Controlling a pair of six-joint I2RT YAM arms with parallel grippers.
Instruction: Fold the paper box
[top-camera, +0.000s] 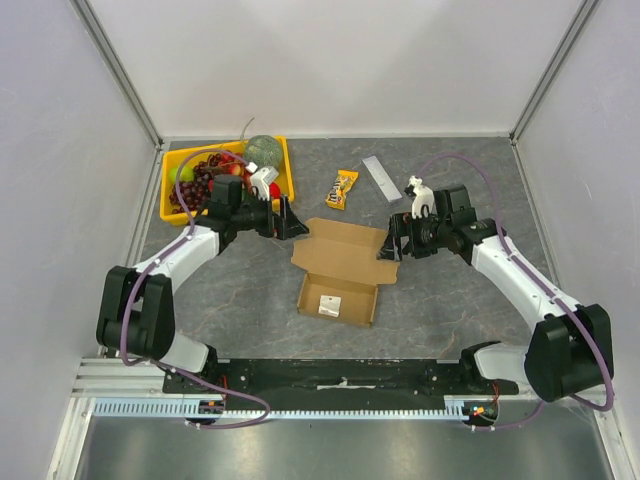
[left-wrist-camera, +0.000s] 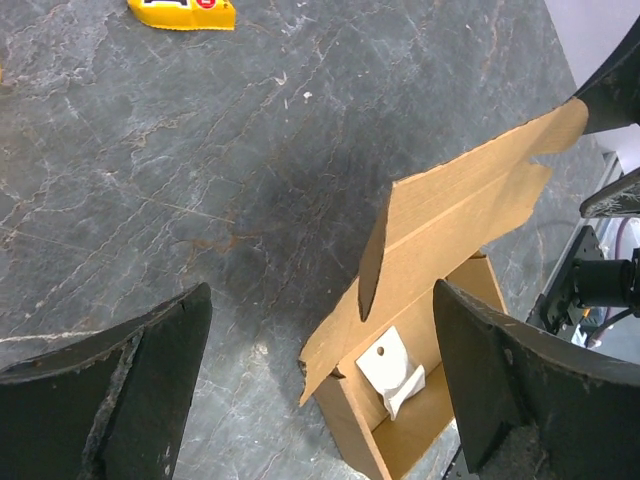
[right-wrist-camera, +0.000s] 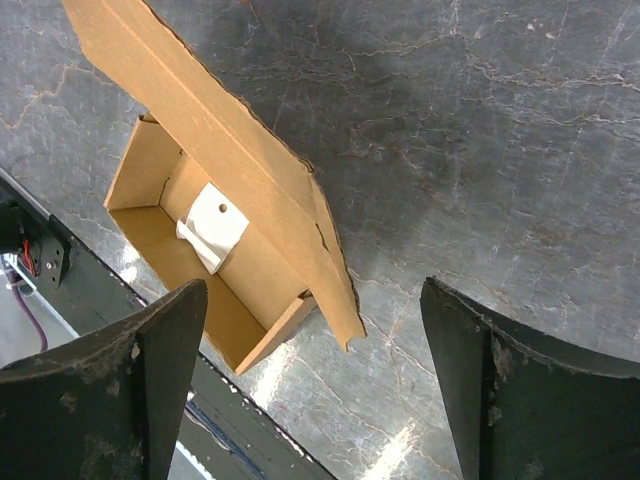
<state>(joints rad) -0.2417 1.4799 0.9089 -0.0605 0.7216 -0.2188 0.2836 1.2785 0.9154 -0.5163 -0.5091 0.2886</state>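
Observation:
The paper box (top-camera: 338, 262) is brown cardboard and lies in the middle of the table. Its shallow tray faces the arms and its lid flap (top-camera: 343, 246) stands raised behind it. A white paper slip (top-camera: 329, 305) lies inside the tray. My left gripper (top-camera: 291, 224) hangs open just off the lid's left corner. In the left wrist view the box (left-wrist-camera: 470, 200) sits between and beyond the open left gripper (left-wrist-camera: 320, 385), untouched. My right gripper (top-camera: 391, 244) is open at the lid's right edge. The right wrist view shows the box (right-wrist-camera: 200, 110) ahead of the empty right gripper (right-wrist-camera: 315, 385).
A yellow fruit tray (top-camera: 172, 182) stands at the back left, close behind the left arm. A yellow snack packet (top-camera: 344, 188) and a small grey bar (top-camera: 381, 177) lie behind the box. White walls close off the table's sides and back.

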